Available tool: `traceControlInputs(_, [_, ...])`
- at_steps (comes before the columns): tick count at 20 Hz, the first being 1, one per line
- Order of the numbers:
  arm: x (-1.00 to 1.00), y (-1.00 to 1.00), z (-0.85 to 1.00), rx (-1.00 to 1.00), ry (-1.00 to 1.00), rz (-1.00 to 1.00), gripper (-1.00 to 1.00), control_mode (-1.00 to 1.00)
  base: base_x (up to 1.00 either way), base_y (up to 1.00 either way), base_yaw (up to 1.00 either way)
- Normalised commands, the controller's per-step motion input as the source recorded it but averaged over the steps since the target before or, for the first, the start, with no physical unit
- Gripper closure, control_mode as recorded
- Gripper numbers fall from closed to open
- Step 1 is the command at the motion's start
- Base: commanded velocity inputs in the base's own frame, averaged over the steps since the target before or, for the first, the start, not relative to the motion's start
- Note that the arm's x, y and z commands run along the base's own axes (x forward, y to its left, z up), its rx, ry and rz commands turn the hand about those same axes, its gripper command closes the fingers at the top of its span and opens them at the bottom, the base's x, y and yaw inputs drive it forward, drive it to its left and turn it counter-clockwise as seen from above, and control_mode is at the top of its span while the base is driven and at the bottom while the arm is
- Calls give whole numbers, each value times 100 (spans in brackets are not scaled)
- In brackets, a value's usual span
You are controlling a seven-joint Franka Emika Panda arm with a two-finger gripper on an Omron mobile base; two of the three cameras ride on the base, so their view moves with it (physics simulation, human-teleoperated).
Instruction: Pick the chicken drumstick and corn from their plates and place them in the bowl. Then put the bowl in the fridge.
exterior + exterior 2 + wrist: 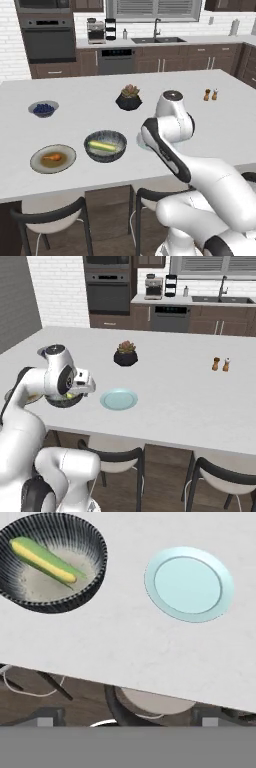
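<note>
The corn (44, 559) is already laid in the bowl (90, 587), the drumstick (53, 158) is left on its tan plate (37, 165), the fridge step is undone, and the gripper's opening cannot be judged.

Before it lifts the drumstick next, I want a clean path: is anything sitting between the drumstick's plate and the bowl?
Nothing visible does. The chicken drumstick lies on the tan plate, and bare counter separates it from the bowl, which already holds the corn.

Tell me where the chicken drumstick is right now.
In the left base view, the chicken drumstick lies on the tan-grey plate, left of the bowl holding the corn.
</note>
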Motion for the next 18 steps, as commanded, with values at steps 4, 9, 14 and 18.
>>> traceControlInputs(4, [-56, -53, 4, 18, -4, -14, -100, -100, 0, 0, 0])
traceControlInputs(9, [-72, -14, 2, 20, -1, -11, -100, -100, 0, 0, 0])
traceControlInputs(14, [-15, 1, 1, 0, -2, -2, -100, 100, -46, 42, -7])
traceControlInputs(18, [0, 0, 0, 0, 0, 0, -100, 100, -26, 100, -5])
